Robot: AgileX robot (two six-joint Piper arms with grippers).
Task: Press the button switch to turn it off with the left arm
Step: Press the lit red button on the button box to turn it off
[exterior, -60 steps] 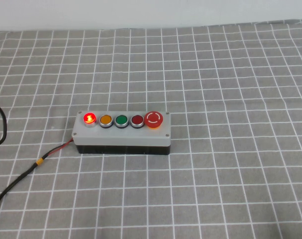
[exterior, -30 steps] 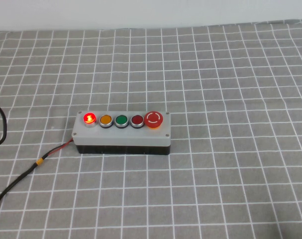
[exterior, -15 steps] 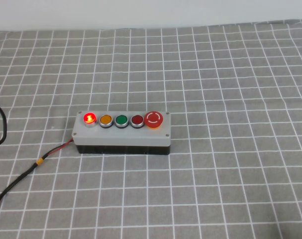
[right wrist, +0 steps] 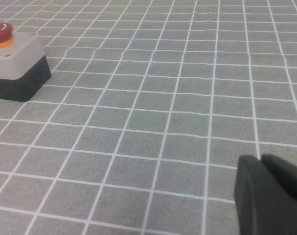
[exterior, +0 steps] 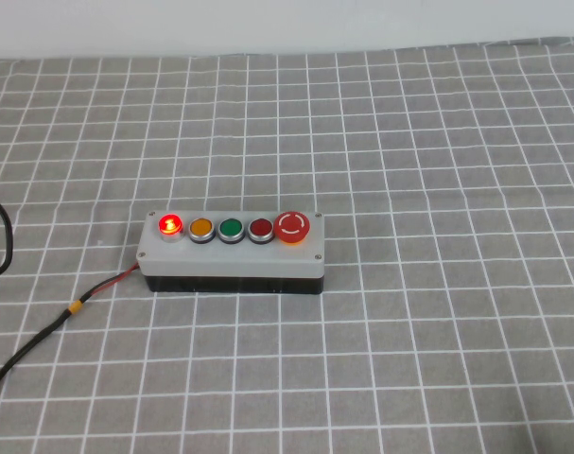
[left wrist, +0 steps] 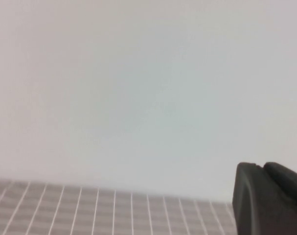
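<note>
A grey button box (exterior: 232, 251) lies left of the table's middle in the high view. Along its top run a lit red lamp button (exterior: 170, 225), a yellow button (exterior: 201, 228), a green button (exterior: 231, 228), a red button (exterior: 260, 228) and a large red mushroom button (exterior: 292, 226). Neither arm appears in the high view. My left gripper (left wrist: 263, 166) is shut on nothing and faces the white wall (left wrist: 138, 88), far from the box. My right gripper (right wrist: 261, 157) is shut low over the cloth, with the box's end (right wrist: 18, 63) well off to its side.
A black cable (exterior: 41, 336) with red wires runs from the box's left end to the table's near left edge. A grey cloth with a white grid (exterior: 438, 189) covers the table. A white wall (exterior: 268, 24) closes the far side.
A small dark shape at the high view's bottom left corner two seconds ago is gone. The box, its lit lamp and the cable have not moved.
</note>
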